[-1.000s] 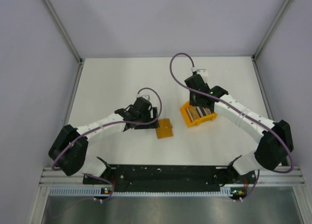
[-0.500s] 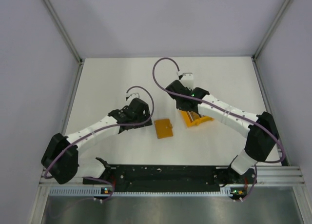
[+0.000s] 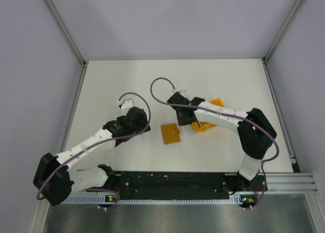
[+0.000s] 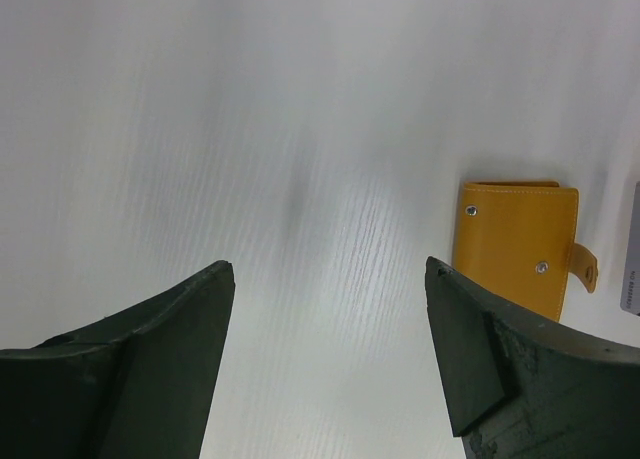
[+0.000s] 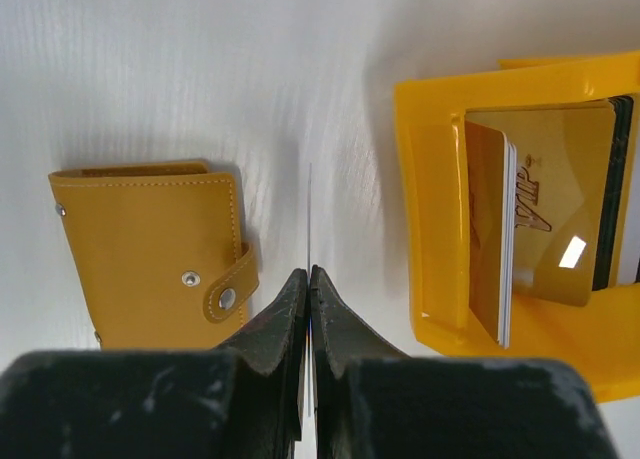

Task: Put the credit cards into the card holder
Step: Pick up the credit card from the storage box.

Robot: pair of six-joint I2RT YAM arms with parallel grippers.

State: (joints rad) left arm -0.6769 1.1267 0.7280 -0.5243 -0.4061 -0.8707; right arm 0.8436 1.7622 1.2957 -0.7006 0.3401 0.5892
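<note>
The card holder (image 3: 170,134) is a flat mustard-orange wallet lying closed on the white table, its clasp tab (image 5: 232,287) unsnapped. My right gripper (image 5: 309,271) is shut on one thin credit card (image 5: 309,209), seen edge-on, between the holder (image 5: 150,249) and the orange bin. Several more credit cards (image 5: 540,219) stand in that bin. In the top view the right gripper (image 3: 186,127) hovers just right of the holder. My left gripper (image 4: 330,279) is open and empty, left of the holder (image 4: 515,244); the top view shows the left gripper (image 3: 146,123) well apart from the holder.
The bright orange plastic bin (image 3: 209,122) lies right of the holder, its wall (image 5: 430,189) close to my right fingers. A grey card edge (image 4: 631,249) shows at the far right of the left wrist view. Metal frame posts border the table.
The right arm has swung left from the bin toward the card holder, shut on a card throughout. The left arm has drawn back left. The bin has stayed in place.
</note>
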